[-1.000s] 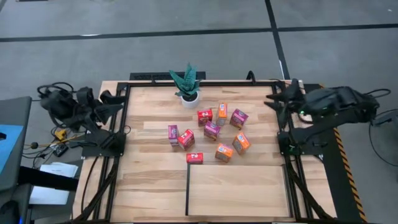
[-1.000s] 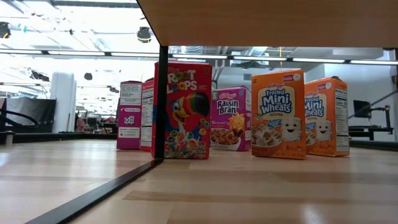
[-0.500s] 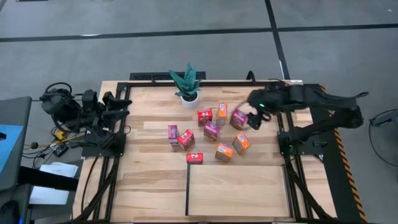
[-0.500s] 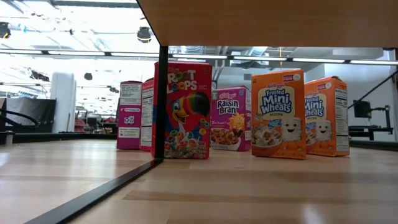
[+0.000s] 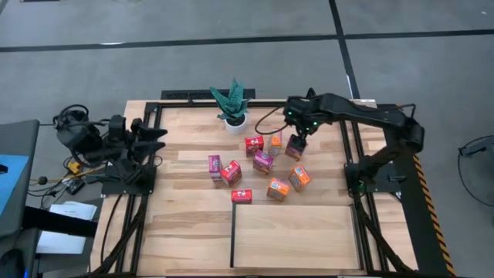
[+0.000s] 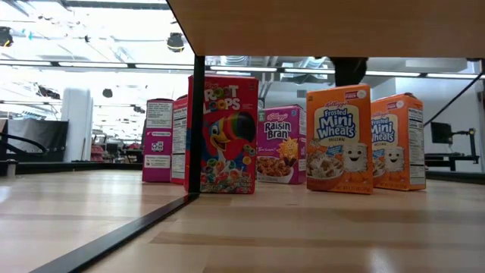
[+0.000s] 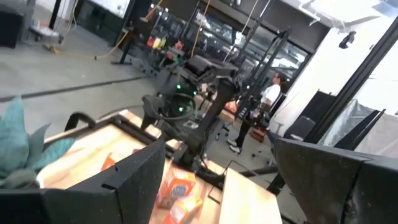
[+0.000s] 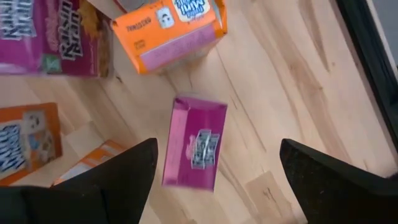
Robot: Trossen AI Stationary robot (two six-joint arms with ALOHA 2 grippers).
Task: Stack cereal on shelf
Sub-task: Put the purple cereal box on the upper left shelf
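High view: right end effector (image 5: 297, 140) spread wide above a magenta cereal box (image 5: 296, 147), at 1 o'clock from the shelf (image 5: 293, 235); left end effector (image 5: 158, 140) parked open at worktop's 9 o'clock edge. Right wrist view: magenta box (image 8: 194, 142) between fingers (image 8: 112, 180), untouched.

Low view: red cardboard cereal box (image 6: 223, 134) reads "Froot Loops". Magenta-purple cardboard box (image 6: 281, 145) reads "Kellogg's Raisin Bran". Two orange cardboard boxes (image 6: 339, 138) (image 6: 398, 142) read "Frosted Mini Wheats". Nutrition panels on box sides too small to read.
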